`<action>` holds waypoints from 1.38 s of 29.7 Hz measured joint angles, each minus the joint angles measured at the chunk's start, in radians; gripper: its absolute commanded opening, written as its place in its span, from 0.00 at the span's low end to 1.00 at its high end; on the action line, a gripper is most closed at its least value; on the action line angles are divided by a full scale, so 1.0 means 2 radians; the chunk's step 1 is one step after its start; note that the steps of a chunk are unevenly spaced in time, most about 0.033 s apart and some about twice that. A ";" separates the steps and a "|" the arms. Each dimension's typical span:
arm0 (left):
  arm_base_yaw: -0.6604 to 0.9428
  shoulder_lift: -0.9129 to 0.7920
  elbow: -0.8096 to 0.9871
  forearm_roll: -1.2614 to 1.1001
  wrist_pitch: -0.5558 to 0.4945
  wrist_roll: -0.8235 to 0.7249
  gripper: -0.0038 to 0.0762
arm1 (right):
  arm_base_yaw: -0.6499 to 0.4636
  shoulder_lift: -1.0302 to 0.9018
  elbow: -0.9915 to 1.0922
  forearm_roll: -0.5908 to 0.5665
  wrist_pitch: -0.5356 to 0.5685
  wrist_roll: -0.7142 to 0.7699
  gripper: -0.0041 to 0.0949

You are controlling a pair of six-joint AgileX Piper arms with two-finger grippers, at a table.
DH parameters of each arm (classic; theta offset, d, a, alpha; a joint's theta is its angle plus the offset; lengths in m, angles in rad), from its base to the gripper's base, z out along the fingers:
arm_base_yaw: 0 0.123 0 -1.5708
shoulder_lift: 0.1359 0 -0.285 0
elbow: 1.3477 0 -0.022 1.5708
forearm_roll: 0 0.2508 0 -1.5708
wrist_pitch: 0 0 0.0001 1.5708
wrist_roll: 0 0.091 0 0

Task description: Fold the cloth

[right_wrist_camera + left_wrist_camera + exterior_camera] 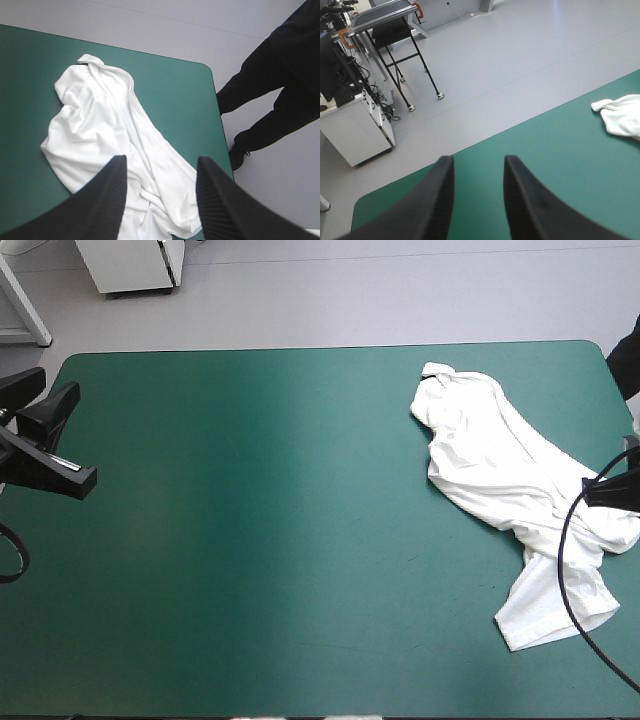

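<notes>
Both our black-finned grippers stand open and empty: left gripper [478, 161] at frame's left, right gripper [162, 161] over the crumpled white short-sleeved T-shirt [500, 480], lying at the frame's right on the teal-green counter [250, 540].

From my station, I also see the table [250, 540] under its teal-green cover [560, 150]. Its far edge runs ahead of the left claw [479, 159], with one rounded corner beside it. Another rounded corner lies ahead of the right claw [162, 159].
</notes>
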 measured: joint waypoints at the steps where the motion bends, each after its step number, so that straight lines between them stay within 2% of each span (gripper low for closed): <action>1: 0.000 0.000 0.000 0.000 0.002 0.000 0.35 | 0.000 0.000 0.000 0.001 0.005 0.000 0.46; 15: 0.000 0.000 0.000 0.000 0.005 0.000 0.35 | 0.000 0.034 0.000 0.014 0.018 0.004 0.46; 28: 0.000 0.000 0.000 0.000 0.023 0.000 0.36 | -0.004 0.250 0.000 0.000 -0.010 0.012 0.46; 31: 0.000 0.001 0.000 0.000 0.036 0.000 0.36 | -0.020 0.300 0.000 0.012 -0.015 0.015 0.46; 41: 0.000 0.006 0.000 -0.014 0.054 0.000 0.36 | -0.082 0.415 -0.025 0.115 -0.020 -0.014 0.46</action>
